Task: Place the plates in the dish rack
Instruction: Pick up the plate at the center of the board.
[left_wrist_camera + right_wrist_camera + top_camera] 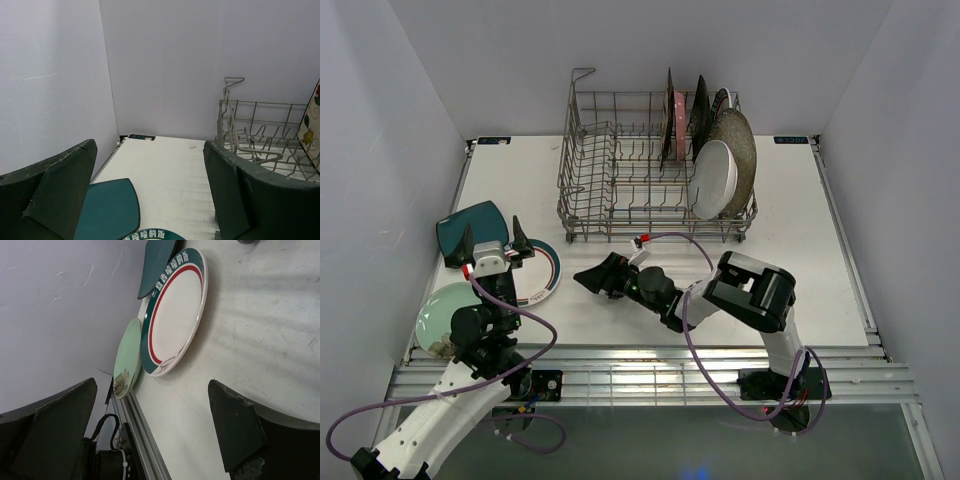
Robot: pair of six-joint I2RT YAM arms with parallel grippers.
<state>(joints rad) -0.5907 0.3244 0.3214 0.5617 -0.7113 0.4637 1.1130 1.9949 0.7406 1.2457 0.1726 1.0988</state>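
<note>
Both arms are made of white shell links joined by black joint blocks. The left arm (440, 412) has a long white link with a round black joint above it, and a small red mark sits on the white plate at its wrist. The right arm (760, 290) has a bulky white-and-black housing in the middle, and also a little red tag close to the wrist. A thin purple cable (692, 345) follows each arm in loose loops down to the black base (785, 385). The jaws are two broad, flat plates, matte and greenish-black in the wrist views, with rough, chipped edges.
</note>
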